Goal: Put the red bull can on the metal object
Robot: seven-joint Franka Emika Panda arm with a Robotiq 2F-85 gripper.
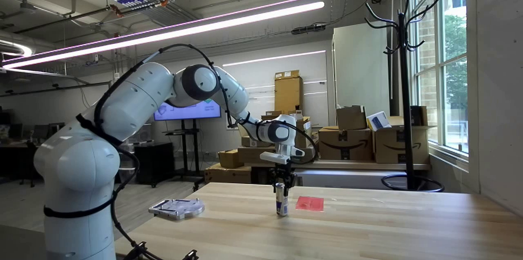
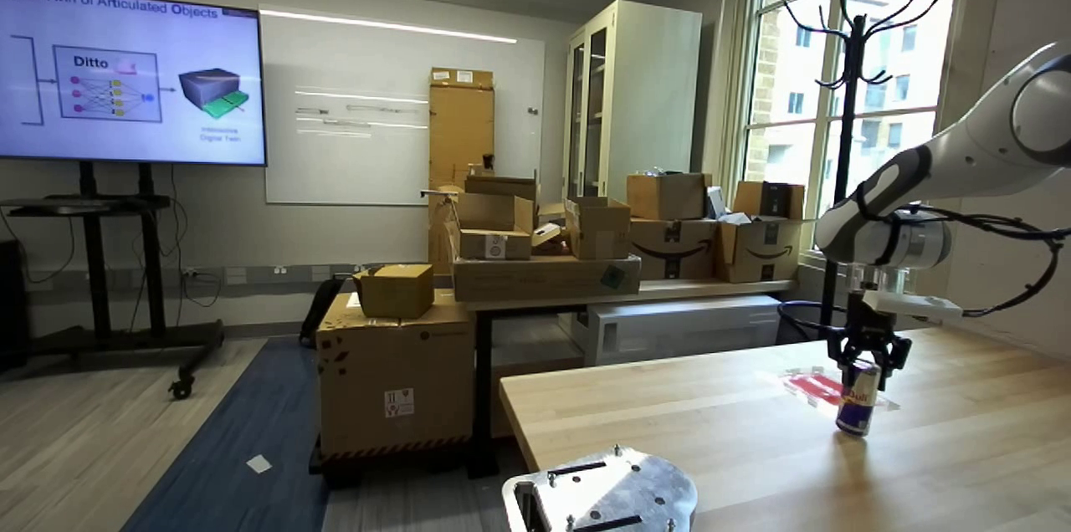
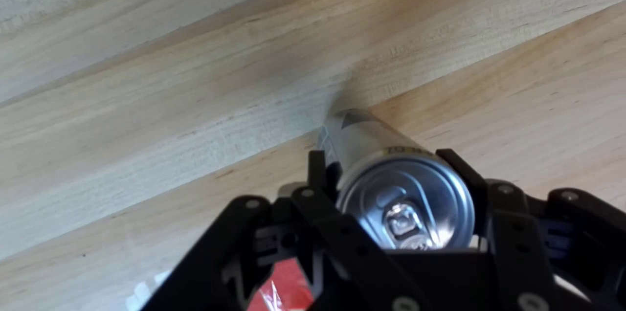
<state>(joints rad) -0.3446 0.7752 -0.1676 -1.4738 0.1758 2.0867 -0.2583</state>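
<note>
A white robot arm [image 1: 141,90] arches over a pale wooden table [image 1: 388,227], its black gripper [image 2: 864,386] pointing down at a slim, silver-and-blue Red Bull can [image 2: 854,416]. The two fingers [image 3: 317,169] pinch the can near its top, one on each side; in the wrist view, the round lid [image 3: 376,193] with its pull tab [image 3: 402,220] faces up between them. The can stands upright, and its lower end looks to be resting on the table. Well to the left of the can, in both exterior views, lies the metal object [image 1: 176,208]: a low, flat, silvery plate with darker patches. In an exterior view it sits right at the table's left edge. A flat red sheet [image 1: 309,203] lies near the can, on its far side. Farther off I see brown cardboard boxes [image 1: 345,143] heaped together, some printed with a curved arrow. A black coat rack [image 1: 405,100] rises at the far right, beside a tall window [image 1: 453,88] bright with daylight. At the far left, a large lit screen [image 2: 159,80] stands on a dark wheeled stand [image 2: 94,264], showing a diagram under the words "Twin of Articulated Objects."
</note>
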